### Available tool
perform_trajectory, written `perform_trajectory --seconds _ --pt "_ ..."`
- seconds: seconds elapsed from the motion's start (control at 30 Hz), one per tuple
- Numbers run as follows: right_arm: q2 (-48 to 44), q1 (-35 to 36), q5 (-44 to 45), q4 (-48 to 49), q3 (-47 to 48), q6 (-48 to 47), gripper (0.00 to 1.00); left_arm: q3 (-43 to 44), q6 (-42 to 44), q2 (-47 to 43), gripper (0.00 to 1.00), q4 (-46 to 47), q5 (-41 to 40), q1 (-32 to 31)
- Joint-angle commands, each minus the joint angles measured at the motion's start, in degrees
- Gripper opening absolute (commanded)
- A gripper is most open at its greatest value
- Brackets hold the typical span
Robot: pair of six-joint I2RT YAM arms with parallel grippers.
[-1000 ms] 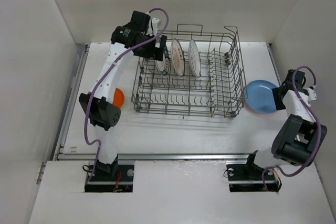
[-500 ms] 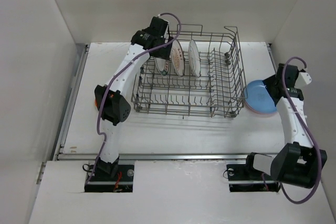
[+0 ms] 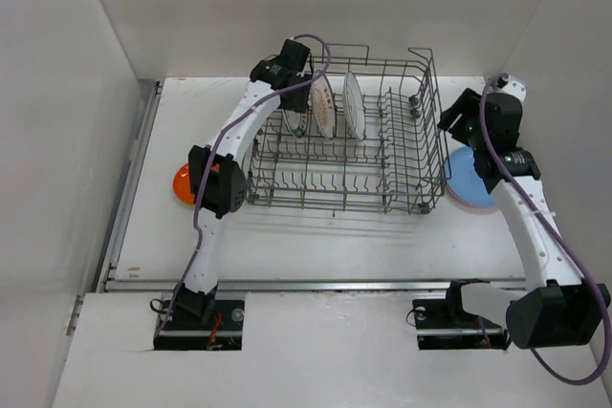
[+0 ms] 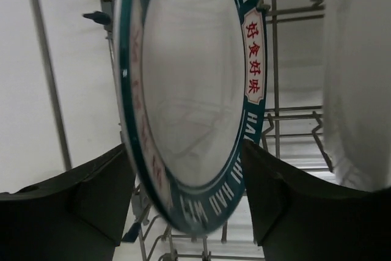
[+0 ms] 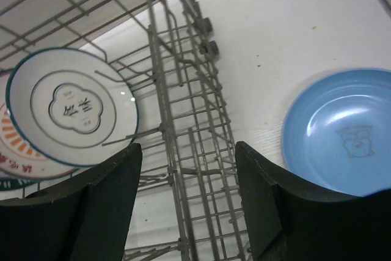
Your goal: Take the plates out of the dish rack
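The grey wire dish rack (image 3: 344,188) holds three upright plates near its back left. My left gripper (image 3: 296,78) comes down over the leftmost one, a white plate with a teal lettered rim (image 4: 192,84). Both fingers (image 4: 281,200) are closing toward the sides of its top edge, and it still stands in the rack (image 4: 43,71). My right gripper (image 3: 457,119) hovers open over the rack's right end (image 5: 183,120), holding nothing. A light blue plate (image 3: 473,177) lies flat on the table right of the rack, with a pinkish edge showing under it.
An orange plate (image 3: 182,183) lies on the table left of the rack, partly behind my left arm. White walls close in on both sides and at the back. The rack's raised handles (image 3: 346,48) stand near both grippers.
My left gripper moved down over the teal-rimmed plate and its fingers narrowed toward the rim. My right gripper let go of the blue plate on the table and swung up and left toward the rack.
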Motion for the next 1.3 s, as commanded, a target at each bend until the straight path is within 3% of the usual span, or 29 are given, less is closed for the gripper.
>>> perform_trajectory --seconds 0.0,0.17,0.2,0.27,0.33,0.43,0.63,1.17,1.23,1.27 --pt "1.43 2.45 -1.5 2.46 2.83 -4.9 0.68 1.83 -2.04 0.39 0.62 -0.48 2.26 1.65" --pt "4.68 3.69 2.27 1.23 3.36 -4.9 0.68 1.83 -2.65 1.09 0.34 0.75 3.31 1.65" --pt "5.38 3.69 3.33 1.22 3.36 -4.9 0.68 1.83 -3.17 1.09 0.2 0.75 3.32 1.65" --pt "7.4 3.69 5.1 -0.1 3.89 -4.38 0.68 1.83 -3.79 -0.04 0.07 0.75 3.32 1.65" --pt "8.72 3.69 5.1 -0.8 4.5 -4.37 0.68 1.83 -4.32 -2.06 0.0 0.75 3.32 1.65" --pt "11.01 3.69 4.04 -0.8 6.0 -3.85 0.68 2.44 -4.85 -5.14 0.0 0.75 3.32 1.65" --pt "16.64 3.69 3.95 -1.33 10.65 -3.85 0.53 4.38 -5.9 -11.29 0.0 2.51 -0.2 1.65" --pt "18.04 3.69 4.74 -0.01 13.29 -7.88 0.52 11.68 -7.05 -18.06 0.0 -4.34 1.56 4.38" --pt "18.75 3.69 5.27 -0.01 14.87 -9.98 0.42 12.2 -7.05 -18.76 0.0 -5.13 2.61 6.38" --pt "19.36 3.69 5.27 -0.01 14.87 -10.61 0.42 12.2 -7.05 -18.77 0.0 -6.01 2.61 7.18"
